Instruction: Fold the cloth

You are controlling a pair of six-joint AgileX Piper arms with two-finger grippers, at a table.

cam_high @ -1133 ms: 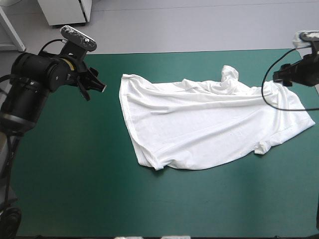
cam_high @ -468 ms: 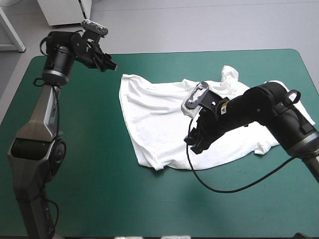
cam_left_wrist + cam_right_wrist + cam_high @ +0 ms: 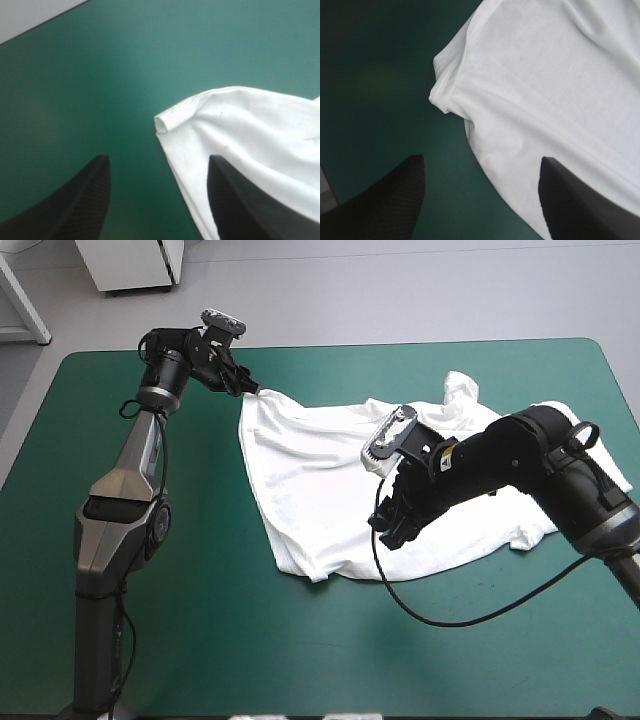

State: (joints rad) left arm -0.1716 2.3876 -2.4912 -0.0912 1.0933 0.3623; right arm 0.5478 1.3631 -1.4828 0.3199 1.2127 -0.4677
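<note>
left gripper (image 3: 157,165): fingers standing open, framing far corner of white short-sleeved T-shirt (image 3: 330,480) | right gripper (image 3: 482,160): fingers gaping over its near edge | likely lining up pinches on teal-green desk (image 3: 200,620)

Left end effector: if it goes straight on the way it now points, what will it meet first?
Most likely the T-shirt, whose corner lies just ahead of the open left end effector on the teal-green cover, though depth is unclear.

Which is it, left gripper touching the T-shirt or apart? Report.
Cannot tell. In the left wrist view the open left gripper straddles the T-shirt edge; one finger overlaps cloth, hiding contact or gap.
</note>
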